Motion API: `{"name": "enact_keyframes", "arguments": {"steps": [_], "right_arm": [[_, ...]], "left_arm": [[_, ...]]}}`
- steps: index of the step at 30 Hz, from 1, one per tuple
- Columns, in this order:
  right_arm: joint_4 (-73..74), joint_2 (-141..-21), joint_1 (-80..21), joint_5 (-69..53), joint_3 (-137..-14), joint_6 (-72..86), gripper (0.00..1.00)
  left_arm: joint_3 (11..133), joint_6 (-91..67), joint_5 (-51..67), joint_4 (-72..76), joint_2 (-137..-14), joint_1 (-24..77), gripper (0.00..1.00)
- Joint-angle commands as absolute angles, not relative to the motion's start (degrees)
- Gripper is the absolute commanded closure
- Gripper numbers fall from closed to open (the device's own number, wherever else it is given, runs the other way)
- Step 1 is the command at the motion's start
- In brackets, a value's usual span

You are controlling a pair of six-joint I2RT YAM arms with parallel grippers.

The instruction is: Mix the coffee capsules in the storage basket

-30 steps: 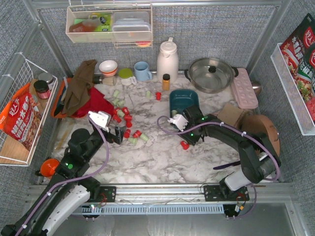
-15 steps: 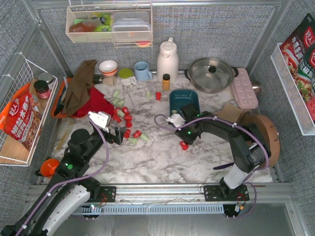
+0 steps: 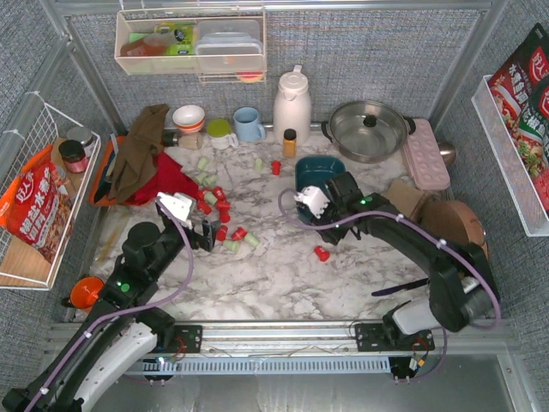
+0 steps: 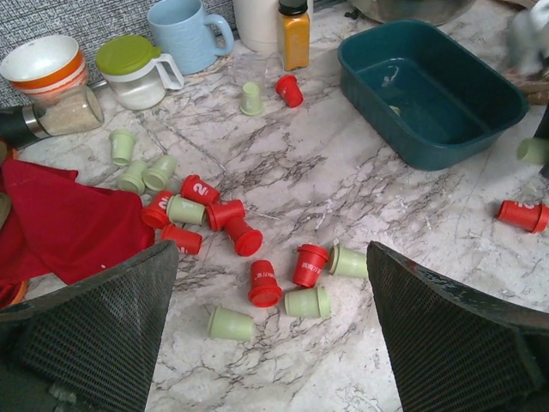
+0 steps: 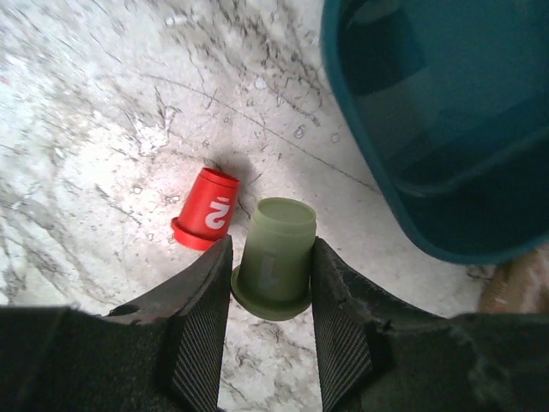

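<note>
My right pincer is half closed on one pale green capsule, lifted just beside the teal basket. I judge this the carrying step: next it must cross the basket's near rim and let go inside. My left pincer gapes wide, holding nothing, above the red and green capsules strewn well left of the basket. The marbled worktop is cluttered; grey woven walls enclose it.
</note>
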State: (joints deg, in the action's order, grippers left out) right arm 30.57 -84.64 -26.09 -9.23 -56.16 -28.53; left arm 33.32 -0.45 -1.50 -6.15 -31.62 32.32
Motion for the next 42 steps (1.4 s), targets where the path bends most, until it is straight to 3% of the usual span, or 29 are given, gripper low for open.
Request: {"name": "enact_keyframes", "arguments": {"steps": [1,7,14,18,29,42], "right_arm": [[29.1,-77.5,-26.0,-10.9,-56.7,-25.4,0.68],[17.6,-72.0,-23.0,-11.0,-56.7,-19.6,0.69],[7.1,-81.0,-18.6,-6.4,-59.1,-11.3,0.68],[4.1,-85.7,-18.5,-3.3,-59.4,-6.0,0.58],[6.8,-87.7,-18.5,-1.9,-59.5,-5.2,0.37],[23.3,-77.3,-23.9,-1.4,-57.7,-1.3,0.38]], "left_arm": [[33.4,0.0,-2.0,-5.1,-32.1,32.2,0.01],[33.5,0.2,-2.4,-5.3,-33.0,32.0,0.01],[33.6,0.3,-2.7,-5.4,-33.3,31.8,0.01],[33.4,0.5,-2.9,-5.2,-33.4,31.8,0.01],[33.8,0.7,-2.5,-5.7,-35.1,31.5,0.01],[33.5,1.0,-3.3,-5.5,-34.7,31.1,0.01]]}}
